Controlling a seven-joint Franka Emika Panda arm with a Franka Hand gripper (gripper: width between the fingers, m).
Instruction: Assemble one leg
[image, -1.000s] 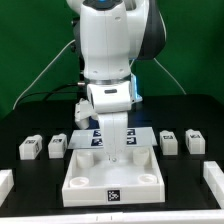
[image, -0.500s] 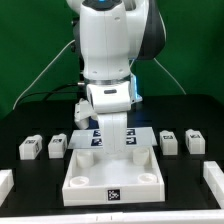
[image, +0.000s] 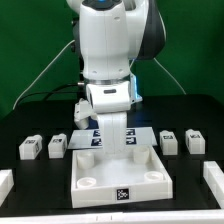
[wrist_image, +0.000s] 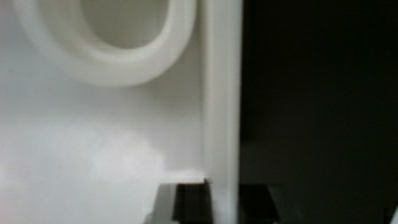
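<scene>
White plastic filled most of the wrist view. The thin wall of the tray (image: 120, 168) ran straight between the two dark fingertips (wrist_image: 187, 200), with a round socket (wrist_image: 125, 30) just beside it. The gripper (image: 117, 153) therefore looked pinched narrow on that wall, not on any leg. Holding the rim there was probably a way to drag or square up the tray on the black table (image: 40, 185) before a leg went in, since the flat piece offered no other hold. The legs (image: 57, 145) lay loose and untouched, two on the exterior view's left and two on its right, flanking the tray's far edge and apart from the arm. Behind the gripper sat the marker board (image: 138, 136), partly hidden. No leg stood in a socket yet, so the task seemed barely begun.
</scene>
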